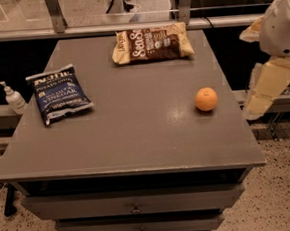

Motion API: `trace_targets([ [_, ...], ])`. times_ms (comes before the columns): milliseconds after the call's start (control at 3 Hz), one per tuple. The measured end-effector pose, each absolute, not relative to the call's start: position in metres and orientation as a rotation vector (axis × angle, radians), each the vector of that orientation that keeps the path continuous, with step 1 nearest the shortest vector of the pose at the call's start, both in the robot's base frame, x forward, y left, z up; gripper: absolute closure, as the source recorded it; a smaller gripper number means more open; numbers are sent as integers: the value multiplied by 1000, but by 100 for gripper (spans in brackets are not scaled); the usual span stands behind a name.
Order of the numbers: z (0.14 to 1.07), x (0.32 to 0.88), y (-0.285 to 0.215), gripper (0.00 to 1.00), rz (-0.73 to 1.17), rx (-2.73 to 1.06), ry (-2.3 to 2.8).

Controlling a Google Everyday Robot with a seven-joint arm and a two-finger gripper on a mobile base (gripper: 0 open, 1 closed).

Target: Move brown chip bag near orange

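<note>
Pretty dim overall, with a warm brownish cast. The table top [137, 138] picks up a soft sheen from overhead, strongest just left of the orange [206, 99], which drops a small shadow right under itself. The gap below the top goes near black. The gripper [258, 98], hanging off the table's right edge, is the brightest-lit thing.
</note>
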State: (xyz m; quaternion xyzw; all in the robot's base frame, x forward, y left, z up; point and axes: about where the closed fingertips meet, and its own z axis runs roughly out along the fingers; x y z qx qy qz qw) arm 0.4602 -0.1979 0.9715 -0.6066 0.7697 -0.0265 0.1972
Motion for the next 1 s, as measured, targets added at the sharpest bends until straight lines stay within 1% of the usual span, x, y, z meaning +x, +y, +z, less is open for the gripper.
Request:
trace_targets([
  [333, 964, 515, -155, 0, -38, -1676, 2022],
  [1000, 956, 627, -82, 0, -62, -1624, 1887],
])
